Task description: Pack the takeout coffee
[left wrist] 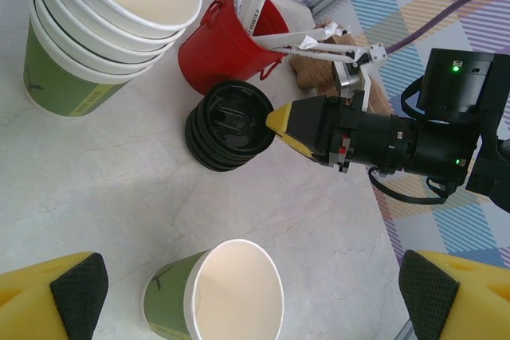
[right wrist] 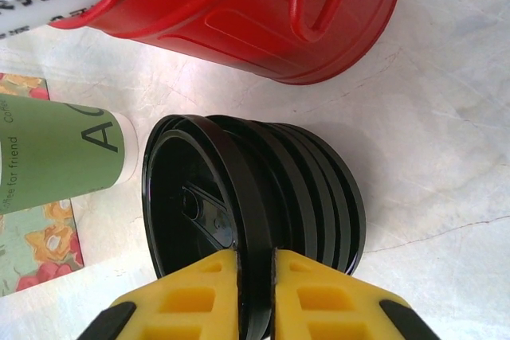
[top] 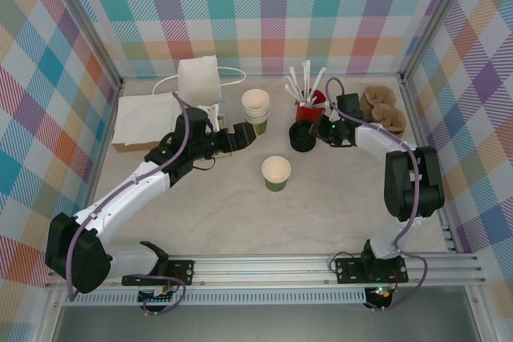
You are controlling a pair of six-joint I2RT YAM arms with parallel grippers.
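Note:
A pale green paper cup point(top: 276, 172) with a cream inside stands upright and uncovered at the table's middle. In the left wrist view this cup point(left wrist: 215, 296) sits below and between my wide-open left gripper point(left wrist: 255, 300), which holds nothing. That left gripper point(top: 240, 135) hovers beside a stack of the same cups point(top: 256, 106). A short stack of round black lids point(top: 303, 138) lies right of the cup. My right gripper point(right wrist: 255, 272) is shut on the rim of the top black lid point(right wrist: 203, 197), its yellow fingers point(right wrist: 319, 296) pinching either side.
A red cup of white sticks point(top: 309, 106) stands just behind the lids. Brown pulp trays point(top: 383, 110) lie at the far right. A white bag point(top: 199, 78) and a flat paper bag point(top: 144, 118) occupy the back left. Checked walls enclose the table.

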